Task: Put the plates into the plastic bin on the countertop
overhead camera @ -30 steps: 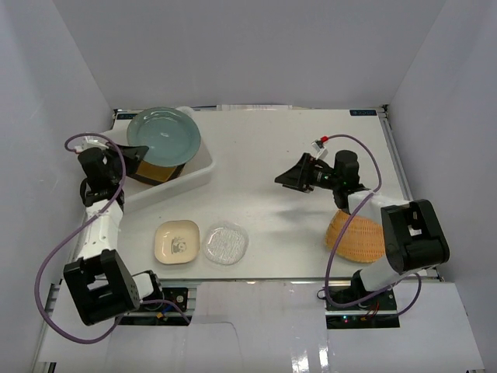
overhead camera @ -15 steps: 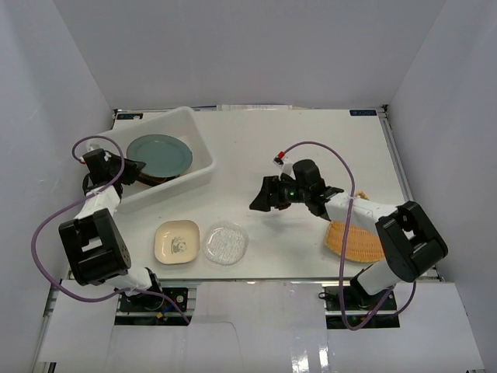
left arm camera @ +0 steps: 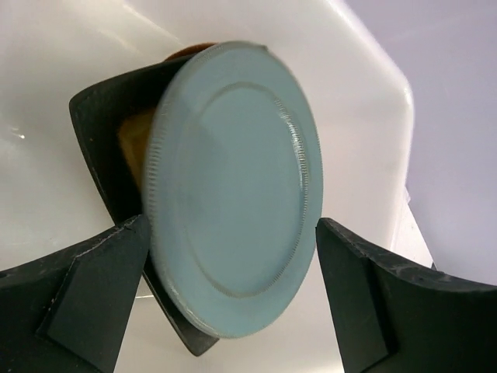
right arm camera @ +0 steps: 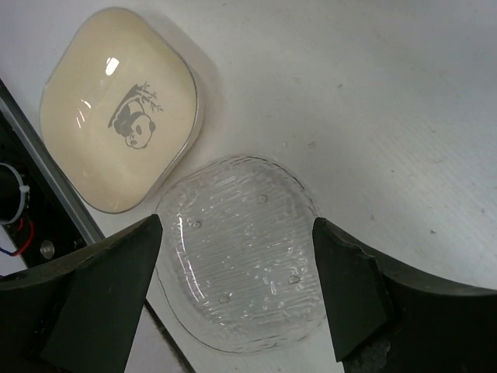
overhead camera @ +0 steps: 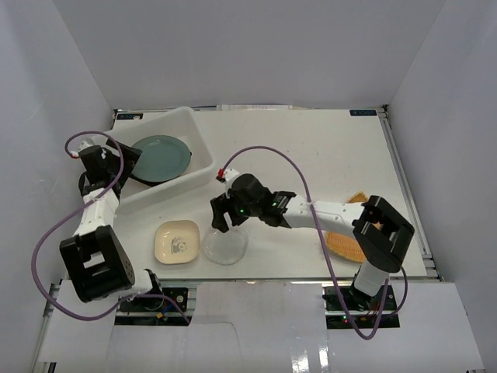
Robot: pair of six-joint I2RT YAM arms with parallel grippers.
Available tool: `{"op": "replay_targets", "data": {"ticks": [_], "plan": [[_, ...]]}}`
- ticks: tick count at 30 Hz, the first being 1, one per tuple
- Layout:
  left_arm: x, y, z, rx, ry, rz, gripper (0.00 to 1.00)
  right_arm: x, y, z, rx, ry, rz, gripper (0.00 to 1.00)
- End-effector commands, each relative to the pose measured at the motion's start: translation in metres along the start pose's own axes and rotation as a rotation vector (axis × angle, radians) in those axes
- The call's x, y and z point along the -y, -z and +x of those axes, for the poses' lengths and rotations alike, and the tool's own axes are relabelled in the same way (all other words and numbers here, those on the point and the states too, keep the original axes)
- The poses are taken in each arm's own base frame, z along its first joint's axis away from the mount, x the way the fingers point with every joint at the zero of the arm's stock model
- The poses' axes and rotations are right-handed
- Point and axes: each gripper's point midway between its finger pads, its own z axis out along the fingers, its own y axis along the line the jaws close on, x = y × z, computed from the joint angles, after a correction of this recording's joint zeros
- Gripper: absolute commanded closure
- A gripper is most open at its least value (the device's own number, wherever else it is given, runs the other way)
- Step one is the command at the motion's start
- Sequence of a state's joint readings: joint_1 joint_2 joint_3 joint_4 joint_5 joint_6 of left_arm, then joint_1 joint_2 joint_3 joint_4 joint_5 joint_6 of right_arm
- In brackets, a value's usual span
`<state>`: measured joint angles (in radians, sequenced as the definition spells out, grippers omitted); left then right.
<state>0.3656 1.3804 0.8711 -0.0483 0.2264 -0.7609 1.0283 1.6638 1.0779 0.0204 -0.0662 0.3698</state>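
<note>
No legible text in any view. Small cream square plate (right arm camera: 116, 109) carries a panda-with-bamboo graphic (right arm camera: 133, 123), no lettering. Countertop (overhead camera: 311, 155) has a small blue label (overhead camera: 362, 113) on its far edge near the right corner, too small to read.

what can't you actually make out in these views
- Left wrist view: under the teal plate, only corners of a black-rimmed square plate and an amber sliver show; anything lower is covered.
- Top view: the orange woven plate is largely hidden behind the right arm.
- Top view: the far edge of the clear glass plate sits under the right hand.
- Left wrist view: the plastic bin is cut off by the frame edges.
</note>
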Motion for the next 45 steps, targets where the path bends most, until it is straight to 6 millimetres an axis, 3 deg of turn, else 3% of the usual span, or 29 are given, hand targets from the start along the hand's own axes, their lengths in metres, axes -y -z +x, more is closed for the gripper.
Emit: {"op": "replay_targets", "data": {"ticks": [1,3,4,6,9,14,18,20,21,24,27,31,35,38,39,40,41,42,43,44,45], "plan": [[0.010,0.026,-0.020,0.124,-0.080,-0.005,0.02,-0.008,-0.013,-0.003,-0.018,0.090,0.095,0.17],[0.006,0.029,-0.016,0.126,-0.102,-0.022,0.02,-0.014,-0.028,0.004,-0.043,0.125,0.105,0.22],[0.004,0.030,-0.012,0.112,-0.112,-0.043,0.02,-0.016,-0.039,-0.001,-0.047,0.132,0.113,0.32],[0.000,0.029,-0.004,0.080,-0.124,-0.062,0.02,-0.020,-0.049,-0.001,-0.066,0.147,0.123,0.41],[-0.001,0.036,0.004,0.061,-0.126,-0.057,0.02,-0.028,-0.068,-0.007,-0.075,0.165,0.126,0.44],[0.046,0.072,0.007,0.076,-0.168,0.143,0.02,-0.034,-0.090,0.000,-0.088,0.156,0.109,0.39],[0.068,0.106,0.033,0.031,-0.221,0.277,0.06,-0.036,-0.104,0.008,-0.108,0.126,0.089,0.44],[0.073,0.120,0.046,0.005,-0.249,0.321,0.09,-0.033,-0.110,0.013,-0.116,0.114,0.100,0.61],[0.074,0.131,0.052,-0.011,-0.257,0.341,0.09,-0.033,-0.111,0.011,-0.108,0.108,0.104,0.74],[0.081,0.154,0.056,-0.015,-0.302,0.377,0.12,-0.039,-0.106,-0.002,-0.063,0.095,0.092,0.92],[0.093,0.173,0.059,-0.024,-0.347,0.412,0.14,-0.054,-0.078,-0.040,0.046,0.092,0.070,0.92],[0.138,0.210,0.046,-0.007,-0.394,0.542,0.16,-0.064,-0.040,-0.087,0.177,0.104,0.064,0.92],[0.175,0.247,0.035,0.016,-0.435,0.649,0.19,-0.053,-0.013,-0.151,0.319,0.119,0.118,0.92],[0.189,0.269,0.028,0.044,-0.456,0.687,0.20,-0.030,-0.014,-0.182,0.357,0.088,0.133,0.92],[0.191,0.273,0.029,0.044,-0.463,0.693,0.20,-0.021,-0.026,-0.185,0.352,0.080,0.145,0.92],[0.193,0.278,0.026,0.059,-0.466,0.691,0.20,-0.013,-0.021,-0.212,0.407,0.068,0.156,0.92],[0.192,0.279,0.026,0.058,-0.466,0.687,0.21,-0.006,-0.026,-0.221,0.420,0.060,0.166,0.92],[0.191,0.279,0.028,0.048,-0.468,0.685,0.21,0.004,-0.046,-0.219,0.403,0.055,0.173,0.92],[0.190,0.279,0.030,0.042,-0.467,0.680,0.21,0.007,-0.039,-0.251,0.473,0.045,0.170,0.92],[0.189,0.276,0.032,0.030,-0.465,0.676,0.21,0.011,-0.045,-0.260,0.488,0.040,0.172,0.92],[0.186,0.272,0.038,0.005,-0.462,0.672,0.21,0.023,-0.070,-0.255,0.469,0.031,0.183,0.92]]}}
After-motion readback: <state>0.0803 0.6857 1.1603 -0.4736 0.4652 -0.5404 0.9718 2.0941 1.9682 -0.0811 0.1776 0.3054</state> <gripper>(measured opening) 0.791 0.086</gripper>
